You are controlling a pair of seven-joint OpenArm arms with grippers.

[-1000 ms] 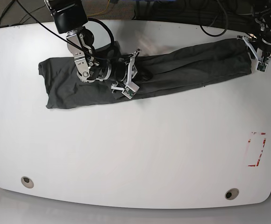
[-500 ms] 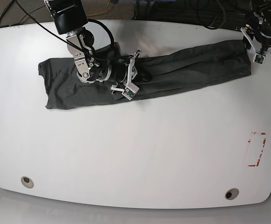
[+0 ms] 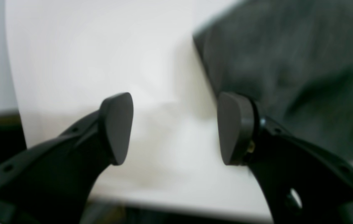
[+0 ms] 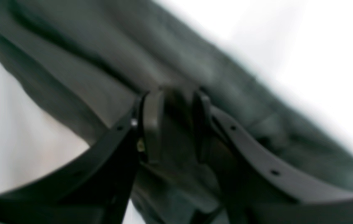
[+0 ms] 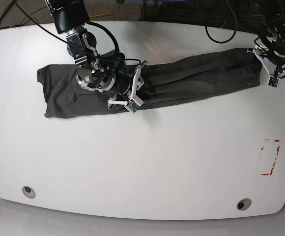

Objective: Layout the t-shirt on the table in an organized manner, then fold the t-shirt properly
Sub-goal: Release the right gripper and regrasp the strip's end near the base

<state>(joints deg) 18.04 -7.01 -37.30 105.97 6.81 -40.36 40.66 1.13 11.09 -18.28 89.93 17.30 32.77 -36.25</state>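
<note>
Charcoal-grey cloth is lying bunched into a long, creased band across the upper part of the base view: the shirt (image 5: 152, 81) is running from upper left to upper right on the white glossy table (image 5: 142, 162), not yet spread flat. Its fabric is looking soft, light and limp, with deep lengthwise folds, so it is likely to sag and drag rather than hold a shape; taking it by seams, hem corners or shoulders, and keeping it under light tension between two hands, should be serving better than pinching mid-body folds. In the upper right of the base view, the left gripper (image 3: 175, 127) is standing with its jaws clearly apart and nothing between them, bare table showing through the gap, and the shirt's end edge (image 3: 288, 77) is lying just beside one pad. At upper left of centre, the right gripper (image 4: 171, 127) is sitting low over the middle of the band with its jaws close together and a ridge of cloth between them; the blur is making it hard to say whether it is gripping that ridge or merely straddling it. Matte black, paddle-shaped pads (image 3: 117, 127) are contrasting with the smooth tabletop, where a red tape rectangle (image 5: 270, 157) is sitting at lower right, well apart from the shirt.
</note>
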